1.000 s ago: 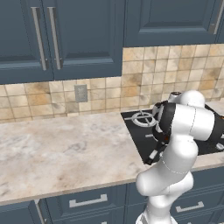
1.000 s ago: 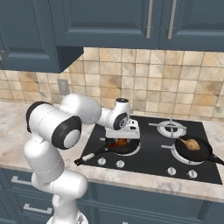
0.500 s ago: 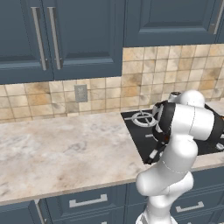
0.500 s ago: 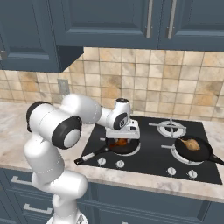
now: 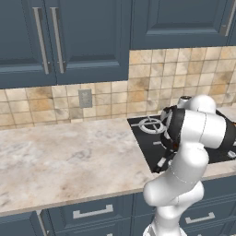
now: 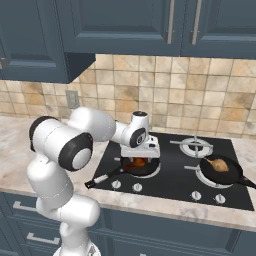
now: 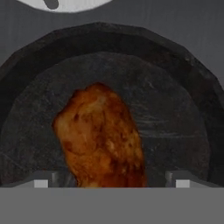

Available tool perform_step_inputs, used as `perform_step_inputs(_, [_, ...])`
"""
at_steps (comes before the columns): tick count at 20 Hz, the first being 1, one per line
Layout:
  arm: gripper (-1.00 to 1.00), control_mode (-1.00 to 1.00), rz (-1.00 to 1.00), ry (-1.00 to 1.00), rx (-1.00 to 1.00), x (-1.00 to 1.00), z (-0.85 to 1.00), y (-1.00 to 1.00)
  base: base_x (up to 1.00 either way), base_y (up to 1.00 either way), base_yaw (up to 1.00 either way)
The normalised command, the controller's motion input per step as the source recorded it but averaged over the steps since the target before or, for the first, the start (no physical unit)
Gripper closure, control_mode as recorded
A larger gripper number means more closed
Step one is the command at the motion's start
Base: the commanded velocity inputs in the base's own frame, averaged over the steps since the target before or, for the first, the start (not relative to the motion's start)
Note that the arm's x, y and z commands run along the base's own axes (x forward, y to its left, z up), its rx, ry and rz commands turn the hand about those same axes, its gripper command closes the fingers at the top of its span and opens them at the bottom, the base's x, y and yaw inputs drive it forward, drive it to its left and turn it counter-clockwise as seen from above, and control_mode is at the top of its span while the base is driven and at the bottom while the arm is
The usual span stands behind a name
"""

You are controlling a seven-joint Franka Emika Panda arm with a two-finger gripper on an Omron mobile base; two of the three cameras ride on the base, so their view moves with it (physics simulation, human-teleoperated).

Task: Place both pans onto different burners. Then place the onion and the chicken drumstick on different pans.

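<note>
Drumstick (image 7: 101, 138) in pan (image 7: 175, 109) | end effector (image 7: 111, 179) spread wide | right base: onion (image 6: 218, 163) in far pan (image 6: 235, 176)

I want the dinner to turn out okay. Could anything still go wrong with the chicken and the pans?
The gripper is open right over the chicken drumstick in the left pan, so lifting away carelessly might nudge the meat. That pan's handle pokes toward the counter edge, where the arm could bump it. The onion could roll in the right pan.
</note>
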Motion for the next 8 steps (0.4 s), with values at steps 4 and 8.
perform_step_inputs(4, [-1.0,-1.0,0.0,-0.03,0.0,-0.08,0.38,0.0,0.0,0.0,0.0])
perform_step_inputs(8, [-1.0,-1.0,0.0,-0.05,0.0,-0.27,0.54,0.0,0.0,0.0,0.0])
